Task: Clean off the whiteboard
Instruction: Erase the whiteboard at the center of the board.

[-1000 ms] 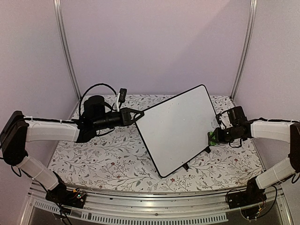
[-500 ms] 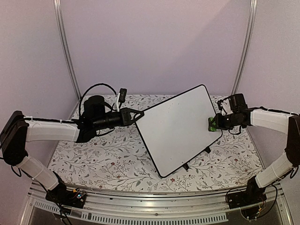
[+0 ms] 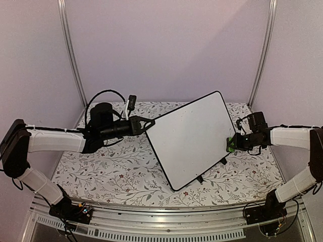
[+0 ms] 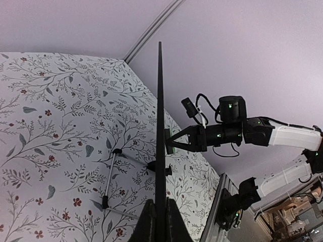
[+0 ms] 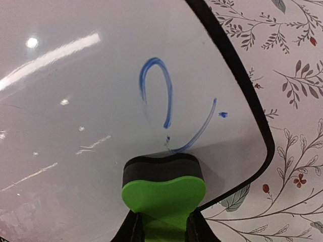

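Observation:
The whiteboard (image 3: 189, 138) stands tilted in the middle of the table, white with a thin black rim. My left gripper (image 3: 150, 122) is shut on its left edge; the left wrist view shows the board edge-on (image 4: 160, 126) between my jaws (image 4: 160, 222). My right gripper (image 3: 233, 143) is shut on a green eraser (image 5: 164, 194) with a black felt face, pressed to the board (image 5: 75, 101) near its right corner. Blue marker strokes (image 5: 164, 101) remain just above the eraser. In the top view the eraser (image 3: 229, 144) sits at the board's right rim.
A floral cloth (image 3: 111, 171) covers the table. The board's small black feet (image 3: 200, 179) rest on it, and its wire stand (image 4: 113, 171) shows behind the board. Metal frame posts (image 3: 70, 50) rise at the back corners. An aluminium rail (image 3: 166, 222) runs along the near edge.
My right gripper with the eraser moved up along the board's right edge and then came back down. The left gripper and the board stayed still.

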Motion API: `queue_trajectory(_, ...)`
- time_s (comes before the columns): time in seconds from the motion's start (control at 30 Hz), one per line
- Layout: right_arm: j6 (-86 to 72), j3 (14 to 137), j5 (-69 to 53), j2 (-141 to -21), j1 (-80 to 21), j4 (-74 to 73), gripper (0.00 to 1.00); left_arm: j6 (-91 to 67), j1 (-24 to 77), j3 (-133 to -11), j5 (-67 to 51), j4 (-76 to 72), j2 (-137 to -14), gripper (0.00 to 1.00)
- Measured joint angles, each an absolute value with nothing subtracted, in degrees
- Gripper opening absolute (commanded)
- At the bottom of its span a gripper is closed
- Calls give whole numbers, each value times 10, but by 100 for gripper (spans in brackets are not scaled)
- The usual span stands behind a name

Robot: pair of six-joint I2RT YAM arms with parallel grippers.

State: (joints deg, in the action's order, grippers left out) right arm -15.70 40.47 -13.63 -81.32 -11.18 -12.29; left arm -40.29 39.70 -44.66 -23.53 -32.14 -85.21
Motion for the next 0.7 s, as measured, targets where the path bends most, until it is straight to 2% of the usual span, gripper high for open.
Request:
queue_trajectory(0.2,-157,418,-136,-818,-110,-138,0,-403,397,-447,-236,-322,-852,0)
queue_trajectory(0.5,-155,522,-137,-851,-92,-159,0,-401,397,-446,-238,-322,-852,0)
queue_trajectory(0.7,-154,523,-139,-857,-88,-146,0,-400,397,-447,-237,-322,-852,0)
